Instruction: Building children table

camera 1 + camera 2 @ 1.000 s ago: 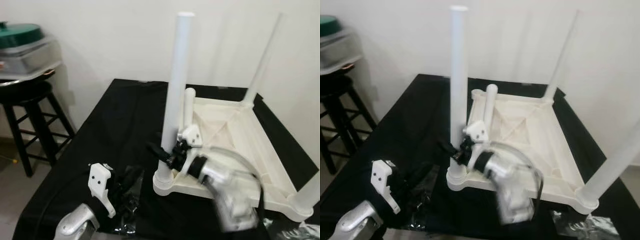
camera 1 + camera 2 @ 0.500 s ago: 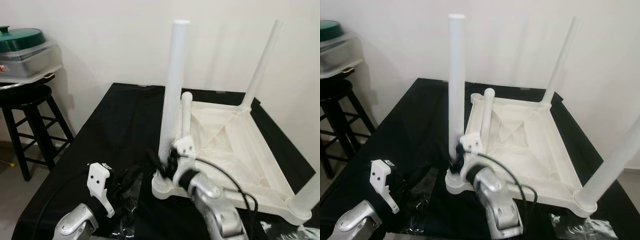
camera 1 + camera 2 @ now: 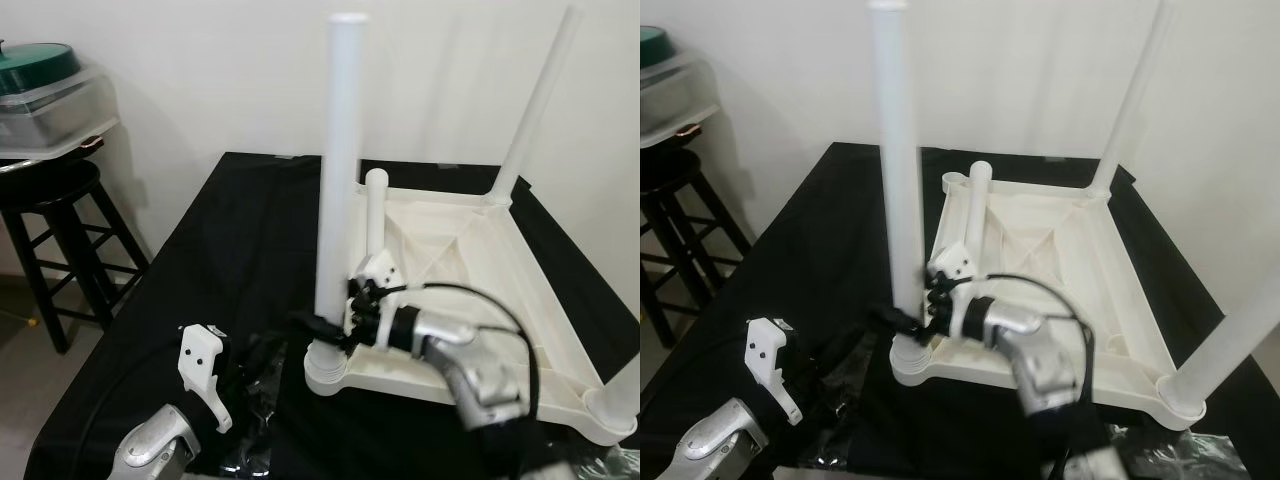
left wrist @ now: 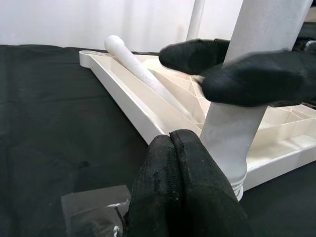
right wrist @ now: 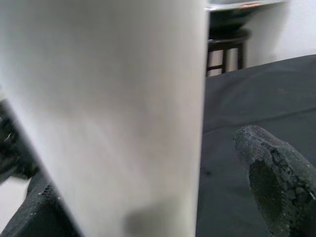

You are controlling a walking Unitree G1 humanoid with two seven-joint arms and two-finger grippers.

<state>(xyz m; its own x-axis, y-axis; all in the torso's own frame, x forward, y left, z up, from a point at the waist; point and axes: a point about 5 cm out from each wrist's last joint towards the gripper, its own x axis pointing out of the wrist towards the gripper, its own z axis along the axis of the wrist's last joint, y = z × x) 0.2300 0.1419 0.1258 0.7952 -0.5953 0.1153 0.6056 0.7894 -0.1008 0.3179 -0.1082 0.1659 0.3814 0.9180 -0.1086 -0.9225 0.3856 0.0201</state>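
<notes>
The white children's table (image 3: 470, 385) lies upside down on a black cloth. Three legs stand upright in its corners: near left (image 3: 338, 150), far right (image 3: 535, 110) and near right (image 3: 622, 395). A loose leg (image 3: 375, 215) rests tilted inside the top, near the far left corner. My right gripper (image 3: 322, 326) is open around the near left leg just above its socket, with one finger (image 4: 256, 79) on each side of it. My left gripper (image 4: 172, 143) is shut and holds nothing. It rests low over the cloth just left of that corner.
Crumpled clear plastic bags lie on the cloth by my left arm (image 3: 250, 440) and at the near right (image 3: 1170, 455). A black stool (image 3: 60, 220) stands at the left, carrying a container with a green lid (image 3: 40, 70). A white wall runs close behind the table.
My right forearm has swung from the front centre out to the right while its gripper stayed at the base of the near left leg. The left arm has hardly moved.
</notes>
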